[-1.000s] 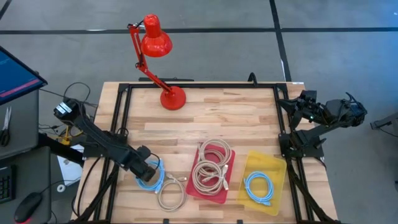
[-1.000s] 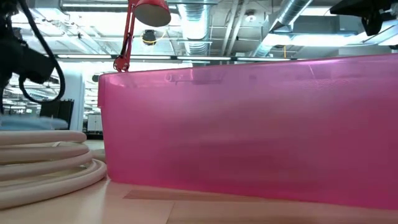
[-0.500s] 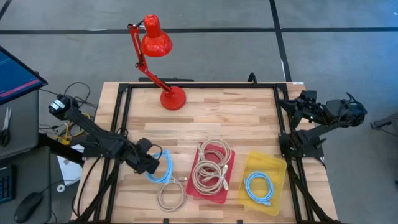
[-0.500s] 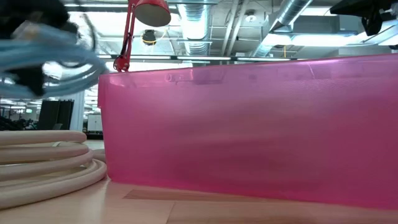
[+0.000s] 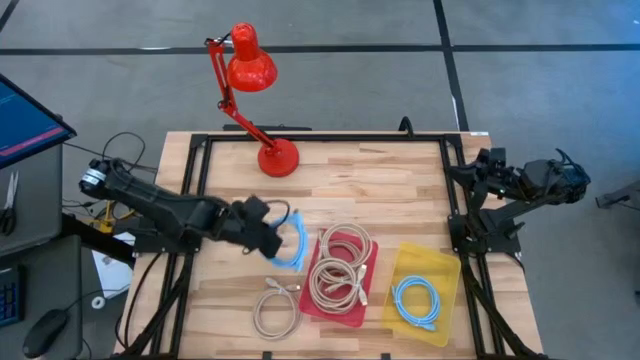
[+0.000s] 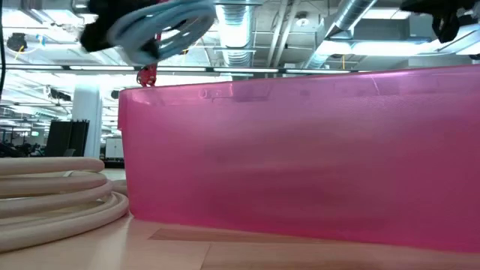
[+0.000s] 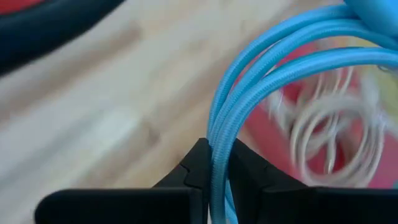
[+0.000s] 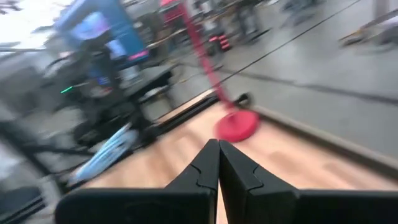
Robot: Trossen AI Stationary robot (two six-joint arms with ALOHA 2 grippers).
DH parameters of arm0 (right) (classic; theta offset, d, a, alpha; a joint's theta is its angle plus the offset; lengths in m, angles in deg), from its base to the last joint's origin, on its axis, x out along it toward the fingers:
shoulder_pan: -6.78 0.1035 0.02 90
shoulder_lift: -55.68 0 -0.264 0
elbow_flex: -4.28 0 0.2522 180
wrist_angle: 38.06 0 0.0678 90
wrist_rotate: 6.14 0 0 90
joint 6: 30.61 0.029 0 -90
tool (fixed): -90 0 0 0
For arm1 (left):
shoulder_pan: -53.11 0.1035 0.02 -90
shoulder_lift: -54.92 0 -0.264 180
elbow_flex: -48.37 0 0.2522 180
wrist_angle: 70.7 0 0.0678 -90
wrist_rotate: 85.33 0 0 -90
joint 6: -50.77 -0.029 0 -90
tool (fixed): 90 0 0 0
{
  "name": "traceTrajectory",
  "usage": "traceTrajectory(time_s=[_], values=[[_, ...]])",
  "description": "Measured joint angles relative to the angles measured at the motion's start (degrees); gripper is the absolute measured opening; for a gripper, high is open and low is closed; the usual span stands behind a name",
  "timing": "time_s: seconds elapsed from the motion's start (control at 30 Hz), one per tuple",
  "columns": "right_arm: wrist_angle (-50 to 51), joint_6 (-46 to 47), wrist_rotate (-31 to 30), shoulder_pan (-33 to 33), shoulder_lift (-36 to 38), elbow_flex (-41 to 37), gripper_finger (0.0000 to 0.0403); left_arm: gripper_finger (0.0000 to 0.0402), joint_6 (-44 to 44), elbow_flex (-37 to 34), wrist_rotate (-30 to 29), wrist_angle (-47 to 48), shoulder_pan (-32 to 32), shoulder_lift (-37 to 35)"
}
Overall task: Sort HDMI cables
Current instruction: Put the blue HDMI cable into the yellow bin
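While the left gripper [image 5: 272, 232] held the light blue HDMI cable coil [image 5: 293, 240] pinched in its jaws above the worktop [image 5: 400, 190], just left of the pink bin [image 5: 374, 262], the carry needed height to clear that bin's beige coils [image 5: 338, 268] before reaching the yellow bin [image 5: 443, 268] by the front right. The right gripper [image 5: 476, 170], jaws closed and empty, waited at the right edge.
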Motion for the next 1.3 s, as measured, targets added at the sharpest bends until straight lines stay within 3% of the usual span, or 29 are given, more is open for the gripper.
traceTrajectory(time_s=[0.13, 0.23, 0.4, 0.57, 0.8, 1.03, 1.2, 1.3], values=[[-0.6, 4.1, 10.6, 0.0, -0.8, 0.0, 0.0, 0.0034, -8.7, 2.1, -4.7, -8.1, 3.8, -0.7], [-1.4, 8.3, 15.3, 0.0, -2.6, 0.0, 0.0, 0.0034, -15.8, 2.1, -5.3, -17.4, 6.8, -0.9], [-5.8, 9.1, 16.9, 0.0, -8.6, 0.0, 0.0015, 0.0034, -22.7, 2.1, -5.4, -27.0, 11.2, -0.5], [-12.7, 9.3, 16.3, -1.0, -15.5, 0.0, 0.0067, 0.0034, -24.8, 2.1, -5.4, -33.3, 13.6, 0.0], [-25.7, 8.6, 16.3, -3.5, -22.9, 0.0, 0.0143, 0.0034, -25.1, 2.0, -5.3, -35.1, 14.1, 1.6], [-32.6, 9.8, 22.7, -6.8, -30.4, 0.0, 0.021, 0.0034, -24.8, 1.9, -5.1, -35.4, 14.0, 2.9], [-38.3, 9.7, 23.7, -8.7, -36.0, 0.0, 0.023, 0.0034, -24.6, 2.0, -4.4, -37.3, 13.9, 4.4], [-42.9, 9.8, 27.4, -10.5, -39.1, 0.0, 0.0226, 0.0034, -24.6, 2.0, -4.0, -37.2, 13.9, 5.0]])
